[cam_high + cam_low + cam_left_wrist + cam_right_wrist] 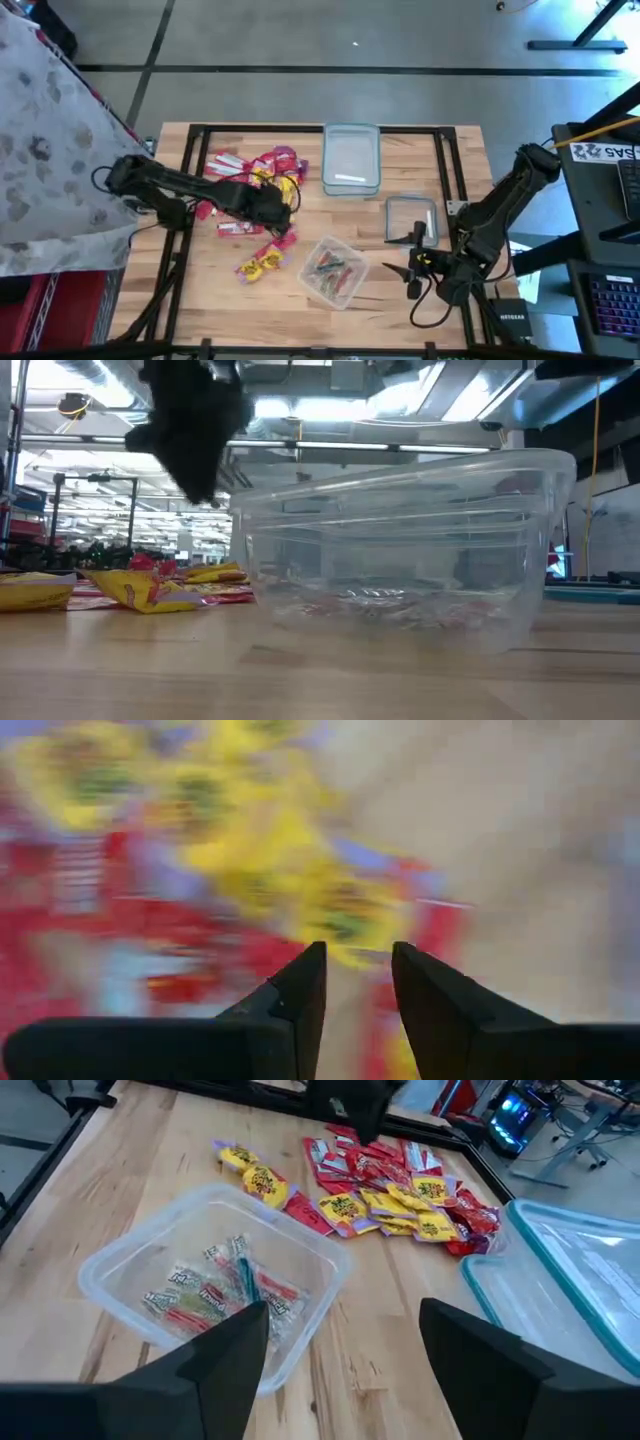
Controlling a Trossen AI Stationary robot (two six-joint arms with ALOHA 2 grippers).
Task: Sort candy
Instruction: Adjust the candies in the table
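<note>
My left gripper is down over the near edge of the candy pile, which lies spread on the left half of the table as a heap of red and yellow packets with a few purplish ones. Past my own two dark fingers I see a narrow gap and nothing between them, only a blur of yellow and red wrappers close below. A few more packets lie apart from the heap, nearer the front edge. Just right of those sits an open clear tub, tilted askew to the table edges, with several thin striped sweets lying in its bottom. My right gripper waits near the table's right edge, just beside that tub, with its fingers spread wide and holding nothing. Behind it lies a small clear lid, and farther back a bigger clear container with a bluish rim rests near the far edge of the table.
</note>
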